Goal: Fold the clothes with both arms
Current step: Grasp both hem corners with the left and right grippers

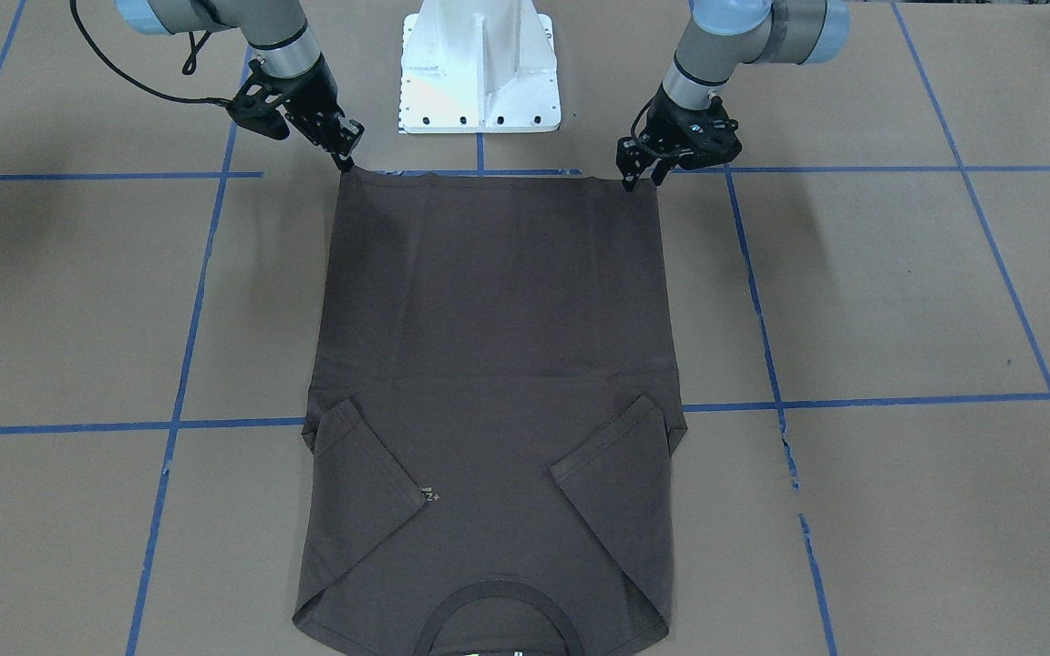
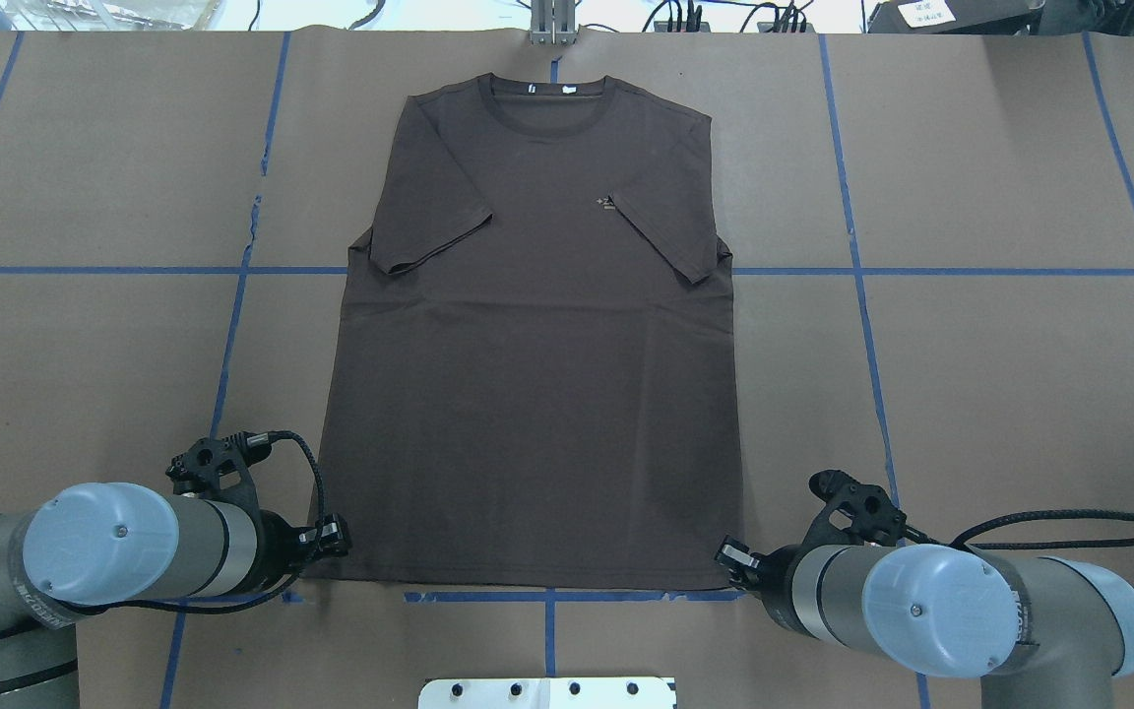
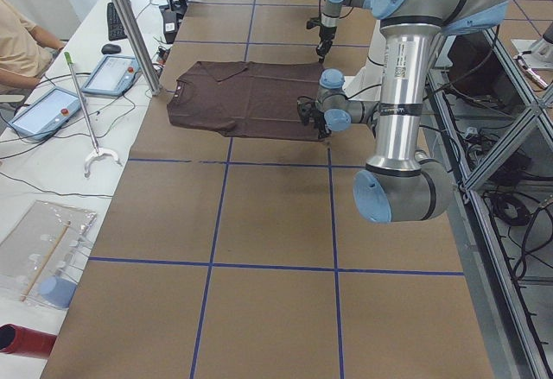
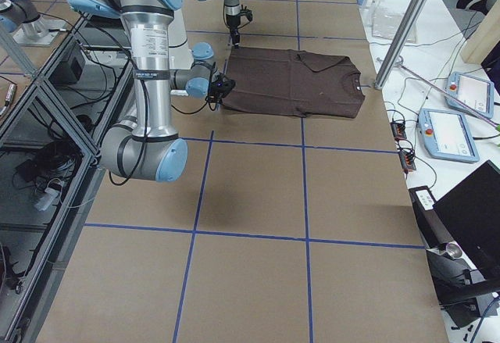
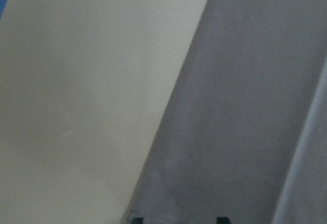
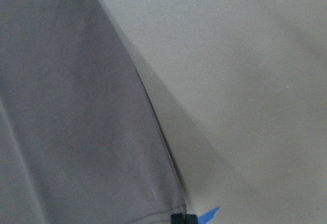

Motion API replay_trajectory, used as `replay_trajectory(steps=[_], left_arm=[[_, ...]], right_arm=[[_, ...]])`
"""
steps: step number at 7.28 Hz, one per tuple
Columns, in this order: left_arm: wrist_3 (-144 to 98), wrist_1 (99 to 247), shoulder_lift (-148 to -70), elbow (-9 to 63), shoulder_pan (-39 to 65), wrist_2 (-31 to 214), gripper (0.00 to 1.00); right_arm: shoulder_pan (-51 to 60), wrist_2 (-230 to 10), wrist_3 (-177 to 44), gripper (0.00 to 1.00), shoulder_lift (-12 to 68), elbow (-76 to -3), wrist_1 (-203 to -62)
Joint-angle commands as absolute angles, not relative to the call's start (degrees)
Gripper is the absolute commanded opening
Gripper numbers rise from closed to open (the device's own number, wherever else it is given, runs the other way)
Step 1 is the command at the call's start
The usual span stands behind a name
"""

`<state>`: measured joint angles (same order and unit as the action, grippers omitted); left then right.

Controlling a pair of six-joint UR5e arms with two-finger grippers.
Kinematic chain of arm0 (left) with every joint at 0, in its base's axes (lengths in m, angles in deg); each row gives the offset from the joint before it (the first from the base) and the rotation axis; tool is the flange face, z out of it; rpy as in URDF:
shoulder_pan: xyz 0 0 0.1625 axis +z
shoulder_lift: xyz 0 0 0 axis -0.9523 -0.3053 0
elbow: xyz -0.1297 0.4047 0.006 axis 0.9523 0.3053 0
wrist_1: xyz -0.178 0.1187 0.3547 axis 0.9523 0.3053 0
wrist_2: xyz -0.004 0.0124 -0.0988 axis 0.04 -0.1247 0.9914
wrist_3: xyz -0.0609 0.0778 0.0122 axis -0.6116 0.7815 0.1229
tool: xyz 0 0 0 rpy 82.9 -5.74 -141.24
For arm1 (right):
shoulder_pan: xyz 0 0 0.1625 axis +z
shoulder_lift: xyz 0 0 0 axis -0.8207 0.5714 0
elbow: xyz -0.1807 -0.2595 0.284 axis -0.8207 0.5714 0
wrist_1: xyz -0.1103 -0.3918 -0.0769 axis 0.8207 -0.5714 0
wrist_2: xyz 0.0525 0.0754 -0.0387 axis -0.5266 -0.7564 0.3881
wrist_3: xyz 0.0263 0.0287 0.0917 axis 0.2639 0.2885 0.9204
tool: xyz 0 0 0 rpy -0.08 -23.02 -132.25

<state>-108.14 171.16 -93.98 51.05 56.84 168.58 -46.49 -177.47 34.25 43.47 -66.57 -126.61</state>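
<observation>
- The T-shirt (image 2: pixel 537 394) lies flat and front up in the middle of the bench (image 2: pixel 1000 394), with its collar (image 2: pixel 547 94) at the end away from my base
- Both short sleeves are folded in over the chest; the small pale logo (image 2: pixel 606 204) sits at the edge of the sleeve on my right
- The hem lies just beside the blue tape line (image 2: pixel 547 596) nearest my white pedestal (image 1: pixel 479 73)
- My left pincer (image 1: pixel 642 173) is low at the hem corner on my left, fingers apart, with cloth showing between the tips (the wrist view is blurred)
- My right pincer (image 1: pixel 345 159) is at the opposite hem corner, fingers drawn together and clamped on the cloth's corner
</observation>
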Motion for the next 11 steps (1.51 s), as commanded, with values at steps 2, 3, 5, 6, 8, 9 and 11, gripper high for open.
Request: replay_trajectory(steps=[2,3,5,6,8,9,11], left_arm=[[-108.1,170.8,-93.9,50.3,56.8,168.8,0.58],[-108.1,170.2,-93.9,50.3,56.8,168.9,0.58],[-108.1,170.1,-93.9,50.3,56.8,169.0,0.59],[-108.1,170.1,-93.9,50.3,56.8,169.0,0.59],[-108.2,170.1,-93.8,50.2,56.9,169.0,0.57],[-108.2,170.1,-93.6,50.3,57.0,169.0,0.5],[-109.0,170.1,-93.6,50.2,57.0,169.0,0.31]], right_arm=[[-46.4,-177.5,34.2,0.0,43.6,-66.7,-126.6],[-46.3,-177.6,34.2,0.0,43.6,-66.7,-126.6],[-45.8,-177.6,34.1,0.0,43.4,-66.7,-126.6],[-45.1,-177.8,34.1,0.0,43.4,-66.9,-126.5],[-44.9,-178.0,34.0,0.0,43.4,-66.9,-126.5],[-44.9,-178.0,34.0,0.0,43.4,-66.9,-126.5],[-44.9,-178.0,34.0,0.0,43.4,-66.9,-126.5]])
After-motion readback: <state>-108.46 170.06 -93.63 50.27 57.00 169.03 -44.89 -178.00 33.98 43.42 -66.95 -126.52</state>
